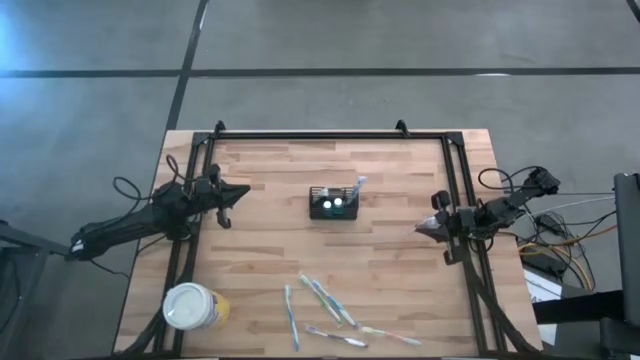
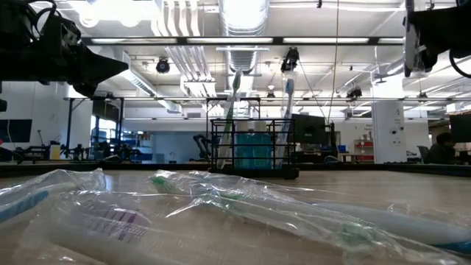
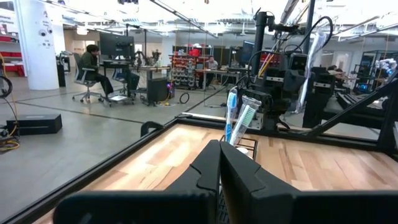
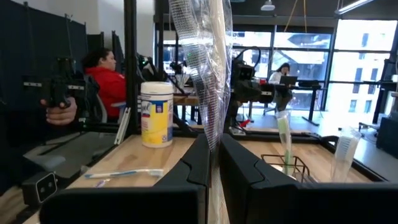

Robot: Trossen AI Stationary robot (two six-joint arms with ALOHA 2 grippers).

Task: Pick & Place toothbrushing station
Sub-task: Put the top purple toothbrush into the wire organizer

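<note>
Black and slatted, the toothbrush holder [image 1: 334, 203] stands upright near the middle of the wooden table [image 1: 270, 250], its long side running left to right across the tabletop in the overhead view. Two wrapped toothbrushes [image 2: 234, 118] rise from it, standing nearly upright with their heads at the top (seen from table height, they both lean slightly to the right).

On the table's left edge, well apart from the holder, the left gripper [image 1: 232, 199] hangs above the wood with its tip turned toward the holder and its fingers pressed together on nothing. On the right edge, the right gripper [image 1: 425, 229] faces inward too, its fingers clamped on a toothbrush in a clear plastic wrapper [image 4: 208, 68] that runs up past the wrist camera.

Several more wrapped toothbrushes [image 1: 325, 300] lie scattered on the near part of the table, pointing in different directions. A round yellow cup with a white lid [image 1: 191, 306] stands at the near left corner. In the room beyond, a seated person in red [image 4: 106, 81] is visible.
</note>
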